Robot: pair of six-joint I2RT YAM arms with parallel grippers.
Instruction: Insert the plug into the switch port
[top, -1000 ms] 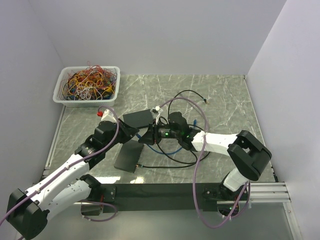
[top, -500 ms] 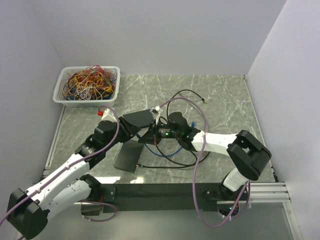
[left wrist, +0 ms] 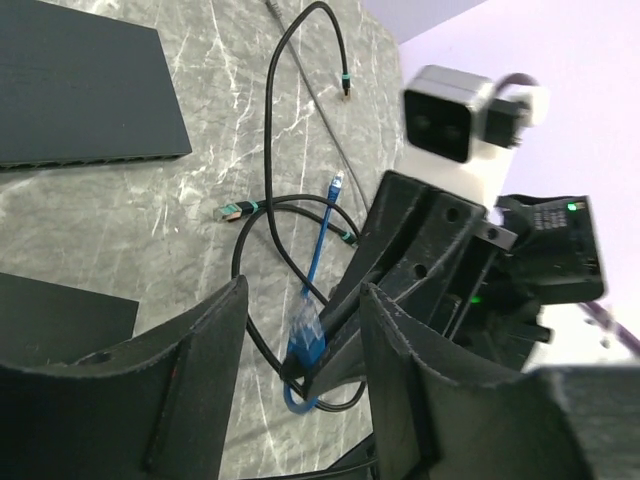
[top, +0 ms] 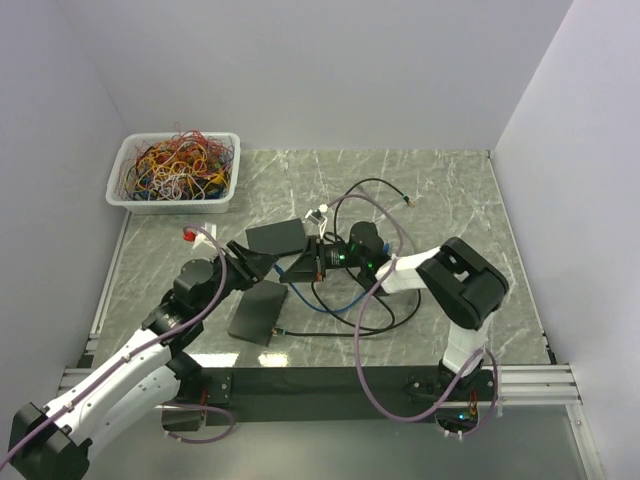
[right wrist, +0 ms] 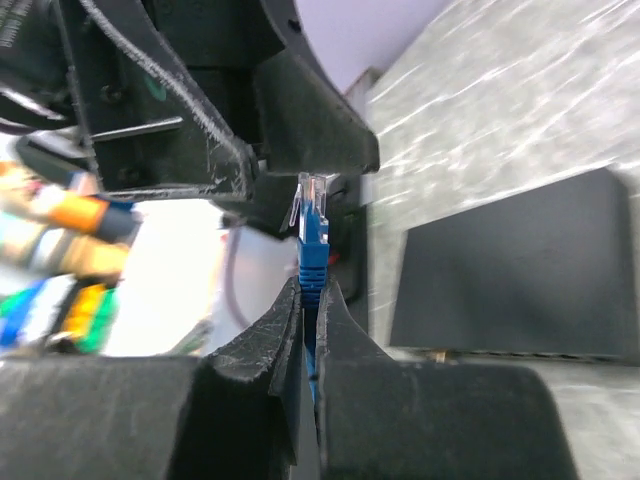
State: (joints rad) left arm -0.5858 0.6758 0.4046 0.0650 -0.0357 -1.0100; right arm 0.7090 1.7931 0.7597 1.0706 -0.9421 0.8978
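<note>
A blue plug point(right wrist: 312, 235) with a clear tip sticks out of my right gripper point(right wrist: 308, 288), which is shut on its ribbed boot. In the left wrist view the same plug point(left wrist: 303, 338) sits between the tips of my left gripper point(left wrist: 305, 290), whose fingers stand open on either side without touching it. Seen from the top, the left gripper point(top: 250, 262) and the right gripper point(top: 303, 265) face each other tip to tip. One black switch point(top: 275, 237) lies just behind them, its port row point(left wrist: 100, 160) on the near edge. A second black box point(top: 257, 312) lies in front.
The blue cable point(top: 330, 303) loops under the right arm among black cables point(top: 372, 325). Its other blue end point(left wrist: 336, 183) and a gold-tipped plug point(left wrist: 226, 212) lie loose on the marble. A white bin of tangled wires point(top: 175, 170) stands at the back left.
My right gripper has shut on the blue plug. My left gripper has opened, letting go. The right arm's elbow has swung left.
</note>
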